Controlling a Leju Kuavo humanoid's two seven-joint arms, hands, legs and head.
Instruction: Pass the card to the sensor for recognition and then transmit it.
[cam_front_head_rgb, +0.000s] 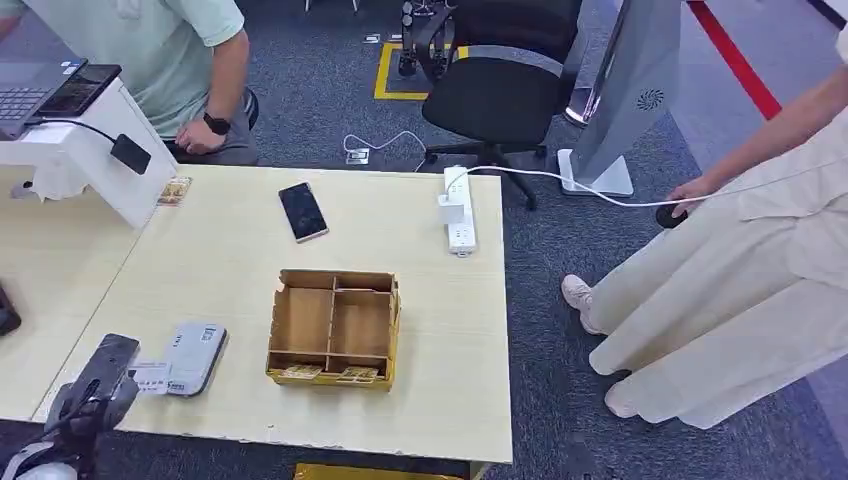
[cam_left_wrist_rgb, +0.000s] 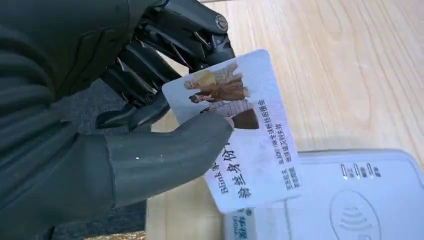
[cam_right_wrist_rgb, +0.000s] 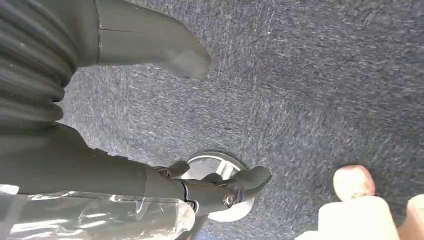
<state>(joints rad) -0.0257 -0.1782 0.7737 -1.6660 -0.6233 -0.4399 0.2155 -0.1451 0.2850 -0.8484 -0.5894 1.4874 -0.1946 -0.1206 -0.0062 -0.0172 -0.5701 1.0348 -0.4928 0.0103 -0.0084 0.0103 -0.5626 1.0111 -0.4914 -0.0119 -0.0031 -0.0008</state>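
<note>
My left hand (cam_front_head_rgb: 95, 385) hovers at the table's near left corner. It pinches a white printed card (cam_front_head_rgb: 150, 377) between thumb and fingers. The card's free end reaches the near edge of the grey card sensor (cam_front_head_rgb: 197, 355) lying flat on the table. In the left wrist view the card (cam_left_wrist_rgb: 250, 150) is tilted, and its lower corner overlaps the sensor (cam_left_wrist_rgb: 355, 200), which has a wave symbol on top. My thumb (cam_left_wrist_rgb: 165, 150) presses on the card's face. My right hand (cam_right_wrist_rgb: 75, 160) hangs over grey carpet, thumb and fingers apart, holding nothing.
A cardboard divider box (cam_front_head_rgb: 333, 328) stands mid-table with cards in its front slots. Behind it lie a phone (cam_front_head_rgb: 302, 211) and a power strip (cam_front_head_rgb: 459, 210). One person sits at the far left (cam_front_head_rgb: 170, 60); another stands to the right (cam_front_head_rgb: 740, 270). An office chair (cam_front_head_rgb: 495, 95) stands beyond the table.
</note>
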